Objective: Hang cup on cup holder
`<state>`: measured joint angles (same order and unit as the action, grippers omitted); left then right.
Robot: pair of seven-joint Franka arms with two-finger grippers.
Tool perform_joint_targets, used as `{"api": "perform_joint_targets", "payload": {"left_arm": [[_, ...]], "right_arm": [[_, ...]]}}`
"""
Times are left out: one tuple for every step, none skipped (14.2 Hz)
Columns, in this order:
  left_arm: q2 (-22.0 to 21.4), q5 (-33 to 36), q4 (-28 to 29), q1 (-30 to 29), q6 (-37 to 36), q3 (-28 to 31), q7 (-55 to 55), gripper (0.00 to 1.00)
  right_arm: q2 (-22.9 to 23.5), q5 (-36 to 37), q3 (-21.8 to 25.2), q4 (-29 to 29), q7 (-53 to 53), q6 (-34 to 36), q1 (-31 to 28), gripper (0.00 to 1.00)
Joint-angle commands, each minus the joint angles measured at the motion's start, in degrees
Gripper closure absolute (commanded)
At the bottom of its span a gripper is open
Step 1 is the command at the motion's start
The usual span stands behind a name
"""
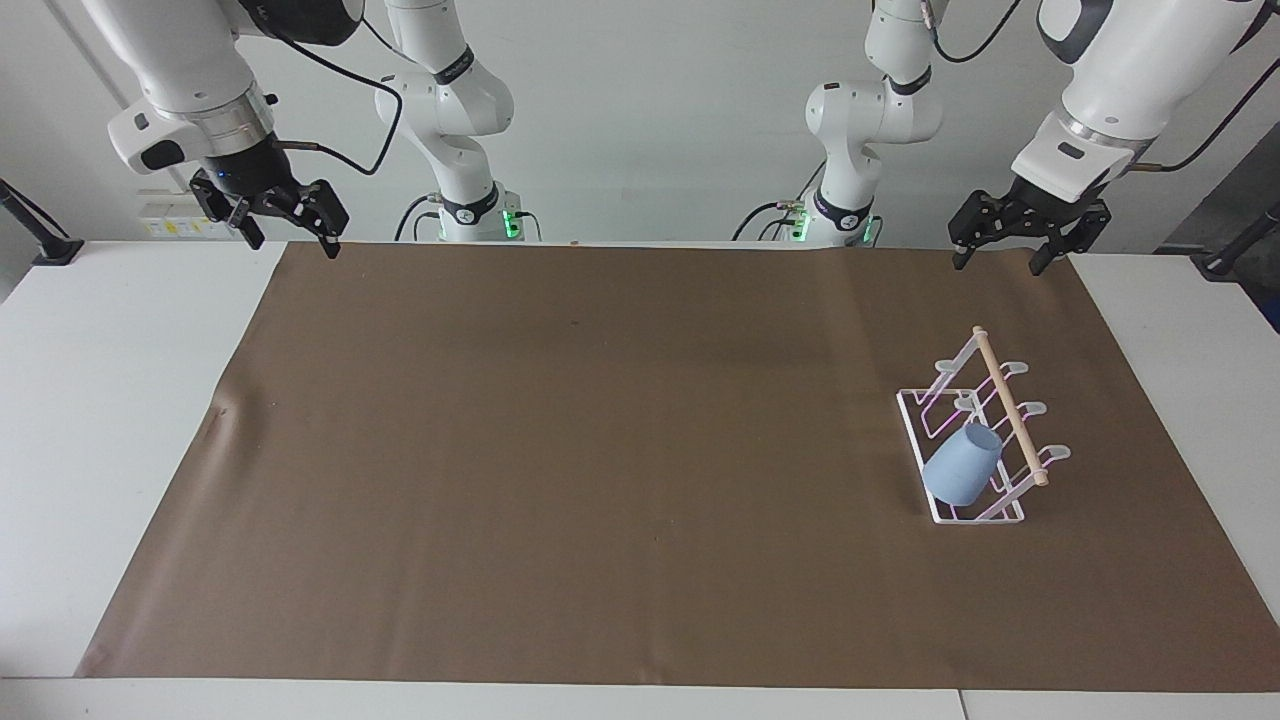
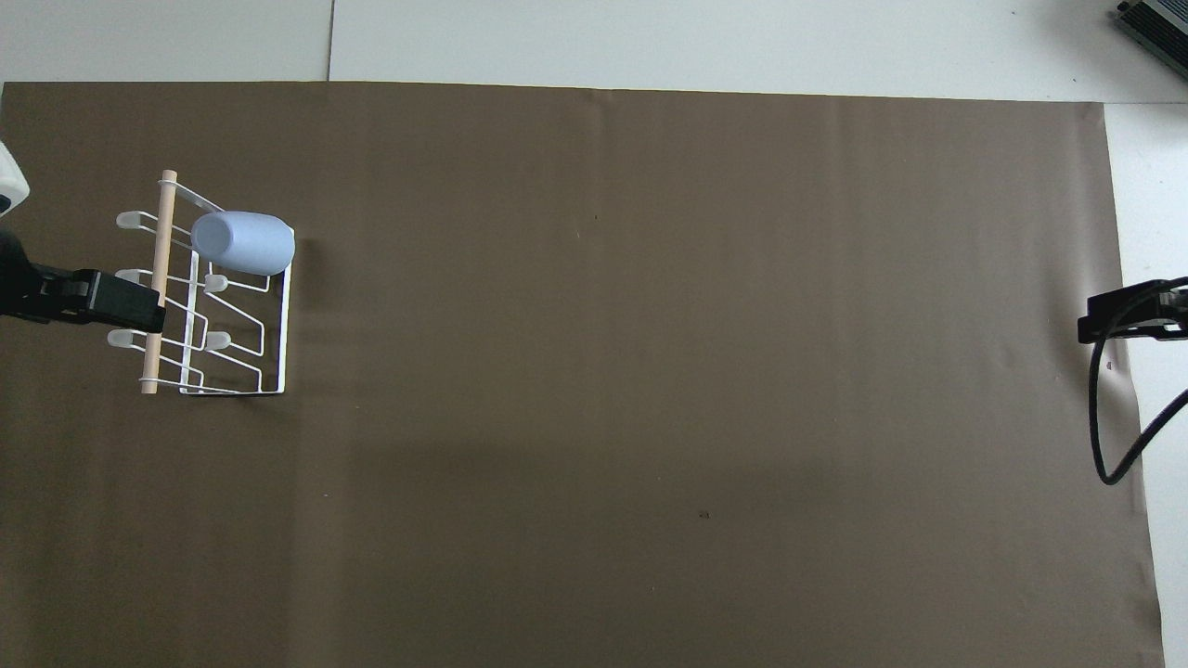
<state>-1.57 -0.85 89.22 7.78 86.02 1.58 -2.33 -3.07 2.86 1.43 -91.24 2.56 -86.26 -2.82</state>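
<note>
Hanging on a cup holder (image 1: pixel 962 440) prong at the left arm's end of the tabletop (image 1: pixel 120 400), cup (image 1: pixel 961 465) tilted, well below the left gripper (image 1: pixel 1000 262). Looks done; nothing left but parking. Left gripper wide, empty, raised. Right gripper (image 1: pixel 290 243) wide, empty, waiting well apart.

text: none legible | labels: none | numbers: none

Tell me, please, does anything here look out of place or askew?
Nothing stands out. The cup sits tilted on a prong of the cup holder, which stands square on the brown mat. The left gripper and right gripper hang open, away from both.
</note>
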Motion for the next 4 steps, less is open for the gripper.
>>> {"api": "perform_joint_targets", "payload": {"left_arm": [[-0.2,-0.3,-0.8,1.0,-1.6,0.8,-0.4,0.0],[-0.2,-0.3,-0.8,1.3,-1.6,0.8,-0.3,0.0],[-0.3,-0.3,-0.7,1.3,-1.6,0.8,-0.1,0.0],[-0.7,-0.3,0.0,1.3,-1.1,0.7,0.2,0.0]], "right_arm": [[-1.5,0.3,-0.4,-2.0,0.7,-1.8,-0.3,0.0],[-1.5,0.3,-0.4,-2.0,0.8,-1.9,-0.3,0.0],[-1.5,0.3,-0.4,-2.0,0.8,-1.9,-0.3,0.0],[-1.5,0.3,-0.4,-2.0,0.9,-1.9,-0.3,0.0]]}}
